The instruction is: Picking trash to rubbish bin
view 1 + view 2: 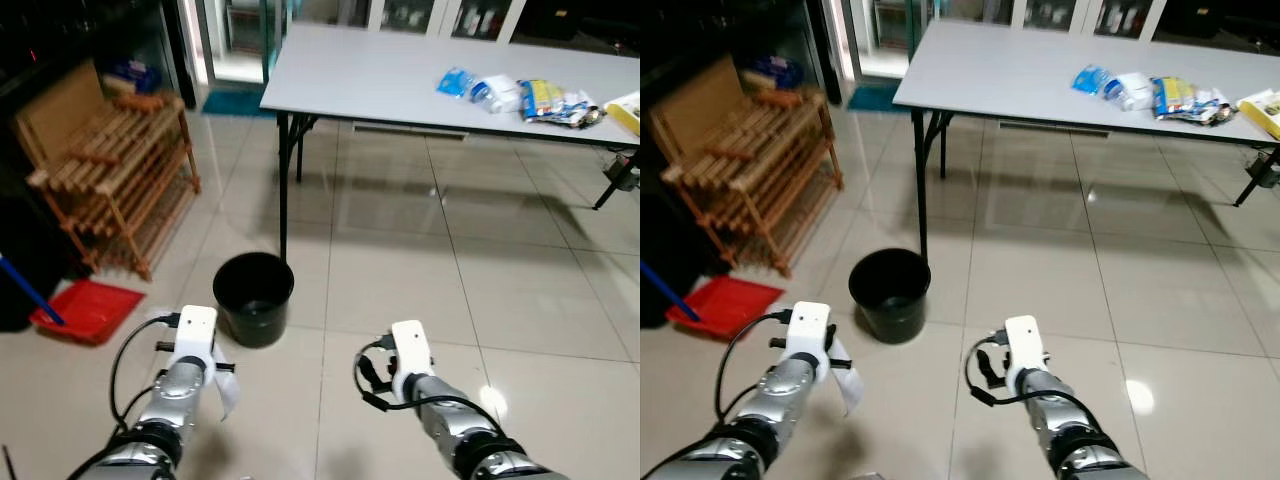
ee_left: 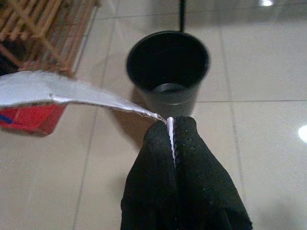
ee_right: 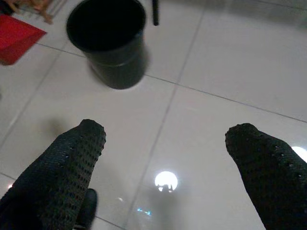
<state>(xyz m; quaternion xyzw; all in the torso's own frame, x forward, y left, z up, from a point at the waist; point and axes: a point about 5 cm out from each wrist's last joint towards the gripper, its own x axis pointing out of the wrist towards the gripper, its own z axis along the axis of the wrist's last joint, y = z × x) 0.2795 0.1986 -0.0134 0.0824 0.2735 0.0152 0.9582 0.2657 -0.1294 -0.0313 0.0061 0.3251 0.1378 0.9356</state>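
A round black rubbish bin (image 1: 254, 297) stands on the tiled floor beside the table's front left leg. My left gripper (image 2: 171, 125) is shut on the edge of a flat silver-white wrapper (image 2: 62, 91), which also hangs as a pale strip (image 1: 226, 388) beside the left wrist, a short way in front of the bin (image 2: 168, 69). My right gripper (image 3: 165, 136) is open with nothing between its fingers, held low over the floor to the right of the bin (image 3: 108, 40). More trash, several blue, white and yellow packets (image 1: 520, 97), lies on the grey table (image 1: 370, 75).
A wooden slatted rack (image 1: 115, 175) stands at the left. A red dustpan (image 1: 88, 310) with a blue handle lies on the floor near it. Black table legs (image 1: 284, 190) rise just behind the bin. Open tiled floor stretches to the right.
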